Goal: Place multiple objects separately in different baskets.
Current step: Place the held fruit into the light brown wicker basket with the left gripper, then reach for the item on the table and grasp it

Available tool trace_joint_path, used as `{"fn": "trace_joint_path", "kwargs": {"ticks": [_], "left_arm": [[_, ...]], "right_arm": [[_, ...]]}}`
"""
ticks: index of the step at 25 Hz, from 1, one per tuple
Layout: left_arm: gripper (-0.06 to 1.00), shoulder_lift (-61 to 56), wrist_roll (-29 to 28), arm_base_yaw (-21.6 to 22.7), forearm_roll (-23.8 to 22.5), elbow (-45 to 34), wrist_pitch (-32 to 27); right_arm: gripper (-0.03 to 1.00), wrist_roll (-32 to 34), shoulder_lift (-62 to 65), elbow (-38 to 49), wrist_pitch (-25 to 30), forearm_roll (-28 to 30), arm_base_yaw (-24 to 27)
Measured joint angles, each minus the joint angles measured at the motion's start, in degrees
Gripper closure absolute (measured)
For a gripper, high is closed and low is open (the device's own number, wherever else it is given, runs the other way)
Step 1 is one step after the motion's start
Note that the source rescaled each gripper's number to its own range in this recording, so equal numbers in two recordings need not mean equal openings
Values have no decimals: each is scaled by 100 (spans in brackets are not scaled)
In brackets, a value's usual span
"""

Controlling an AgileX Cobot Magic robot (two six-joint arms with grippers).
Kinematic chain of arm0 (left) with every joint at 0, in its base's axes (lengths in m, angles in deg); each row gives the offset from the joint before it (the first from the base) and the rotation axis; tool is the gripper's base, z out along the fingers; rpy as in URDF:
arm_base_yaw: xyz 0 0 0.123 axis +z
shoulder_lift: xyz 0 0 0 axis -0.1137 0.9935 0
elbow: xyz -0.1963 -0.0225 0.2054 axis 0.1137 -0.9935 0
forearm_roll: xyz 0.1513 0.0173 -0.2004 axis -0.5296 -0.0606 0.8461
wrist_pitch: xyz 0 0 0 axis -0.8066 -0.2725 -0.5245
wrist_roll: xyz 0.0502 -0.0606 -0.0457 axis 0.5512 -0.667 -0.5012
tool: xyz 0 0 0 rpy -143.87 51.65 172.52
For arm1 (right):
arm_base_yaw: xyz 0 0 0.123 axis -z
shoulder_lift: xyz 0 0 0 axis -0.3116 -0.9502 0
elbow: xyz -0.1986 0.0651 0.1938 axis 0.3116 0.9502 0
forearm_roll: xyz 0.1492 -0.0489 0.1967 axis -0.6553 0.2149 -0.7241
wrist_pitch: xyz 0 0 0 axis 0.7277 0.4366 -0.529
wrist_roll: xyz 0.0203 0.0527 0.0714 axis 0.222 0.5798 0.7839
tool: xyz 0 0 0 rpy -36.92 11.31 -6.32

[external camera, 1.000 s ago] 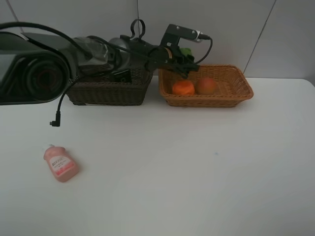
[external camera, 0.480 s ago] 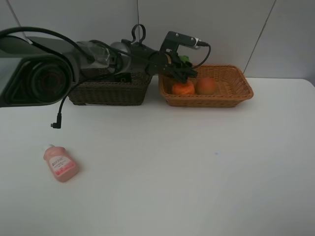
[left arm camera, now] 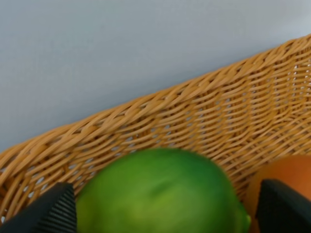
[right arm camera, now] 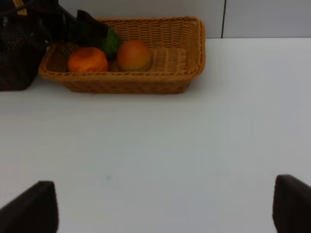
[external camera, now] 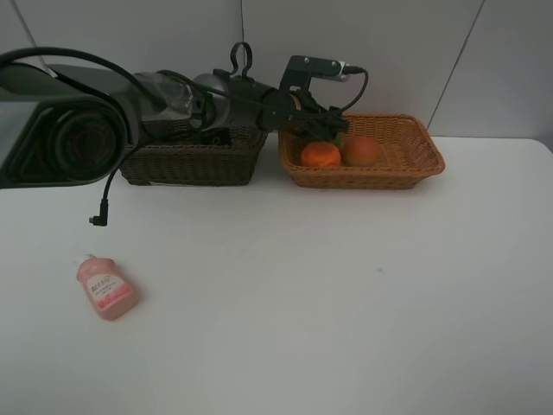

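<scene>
Looking at the green lime first, we see it low inside the orange-tan basket, near the back wall, just behind the tangerine and the peach. We think it is let go low so it will not bounce or roll. We think it goes here because the other fruits are here too.

The left tool has one finger on each side of the lime. One finger looks like it touches the lime. By the other finger we see a thin gap, so we can tell the tool is letting go, not squeezing.

The left wrist view shows the lime big and close, but nothing of the table. The high view hardly shows the lime, because the arm covers it. Only that view shows the pink soap bottle, lying on the table well apart from both baskets. We guess it belongs in the dark basket.

The right wrist view shows the right tool over the table, fingers wide apart, holding nothing.
</scene>
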Motion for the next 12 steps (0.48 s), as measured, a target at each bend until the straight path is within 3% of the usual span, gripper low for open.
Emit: {"fn": "trace_joint_path", "kwargs": {"ticks": [7, 12], "left_arm": [[-2, -12, 0, -12, 37, 0, -51], [-2, -329, 0, -11, 37, 0, -798]], "right_arm": [[10, 0, 0, 0, 0, 0, 0], [10, 0, 0, 0, 0, 0, 0]]}}
